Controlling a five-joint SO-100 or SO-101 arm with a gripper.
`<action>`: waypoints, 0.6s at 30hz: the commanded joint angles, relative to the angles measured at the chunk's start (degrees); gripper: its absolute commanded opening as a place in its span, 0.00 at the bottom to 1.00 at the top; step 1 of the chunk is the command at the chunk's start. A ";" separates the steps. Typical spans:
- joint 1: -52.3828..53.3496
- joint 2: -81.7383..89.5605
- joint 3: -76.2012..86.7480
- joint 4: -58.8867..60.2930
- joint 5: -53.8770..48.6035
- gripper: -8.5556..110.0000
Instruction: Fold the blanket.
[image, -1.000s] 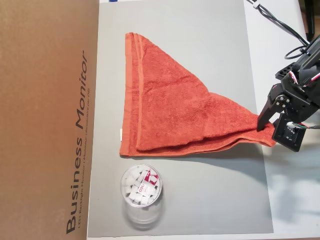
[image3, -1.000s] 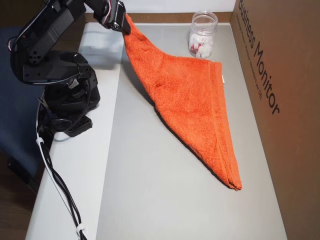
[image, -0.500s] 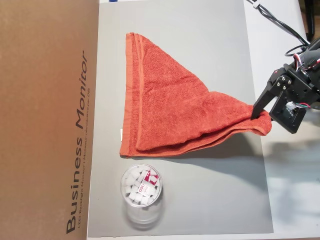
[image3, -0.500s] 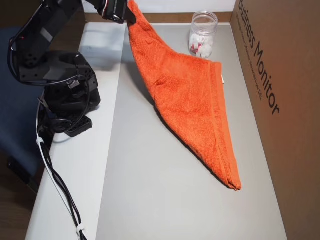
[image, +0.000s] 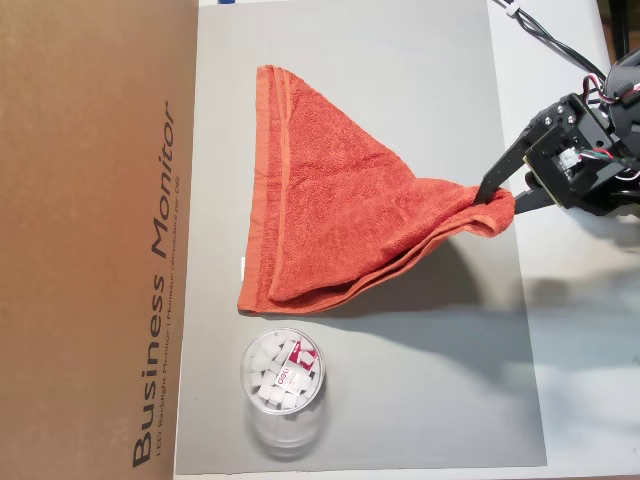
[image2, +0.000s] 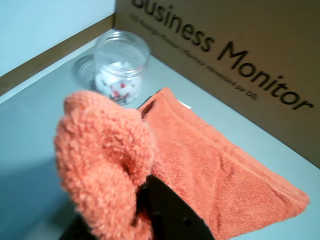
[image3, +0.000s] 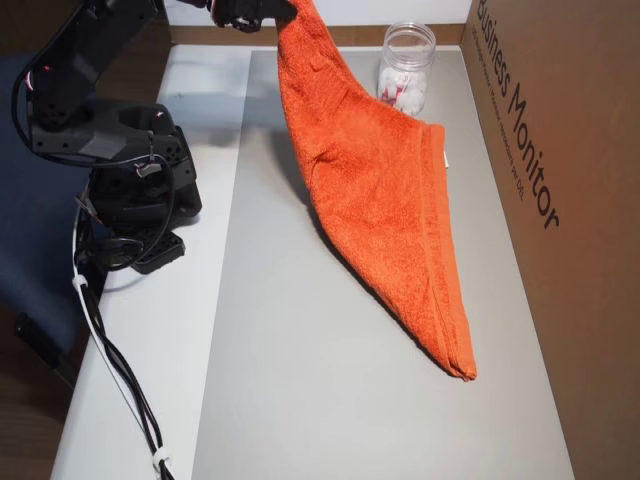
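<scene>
Overhead view: black two-finger gripper (image: 497, 194) is pinching one corner of the orange-red terry-cloth blanket (image: 330, 225).
Blanket: hanging lifted from that corner, its far hemmed edge lying on the grey mat (image: 400, 400).

Orange-red terry blanket (image: 340, 225), folded triangular, one corner lifted

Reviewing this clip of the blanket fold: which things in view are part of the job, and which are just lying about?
Part of the job:
- blanket, one corner lifted off the mat
- gripper, shut on that corner

Lying about:
- clear jar of small white pieces
- cardboard box printed "Business Monitor"
- grey mat
- cables
</scene>
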 joint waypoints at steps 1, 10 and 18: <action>2.46 0.18 -3.25 -3.16 0.26 0.07; 9.84 -6.42 -7.47 -9.49 0.35 0.07; 16.52 -15.64 -16.08 -9.49 5.54 0.07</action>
